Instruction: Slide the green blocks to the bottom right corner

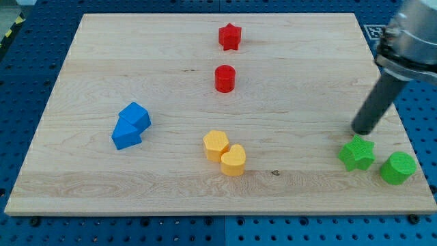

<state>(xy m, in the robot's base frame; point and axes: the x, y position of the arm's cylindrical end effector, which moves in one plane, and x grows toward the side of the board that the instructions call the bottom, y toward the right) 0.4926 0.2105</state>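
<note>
A green star block [357, 153] and a green cylinder [398, 167] sit side by side near the board's bottom right corner, a small gap between them. My tip [360, 131] is just above the green star in the view, very close to its top edge, at the view's right. The dark rod rises from it up and to the right.
A red star [230, 36] and a red cylinder [224, 78] stand at top centre. Two blue blocks [130, 125] touch at the left. A yellow hexagon [216, 145] and a yellow heart [233, 160] touch at bottom centre. The board's right edge [403, 123] runs close by the rod.
</note>
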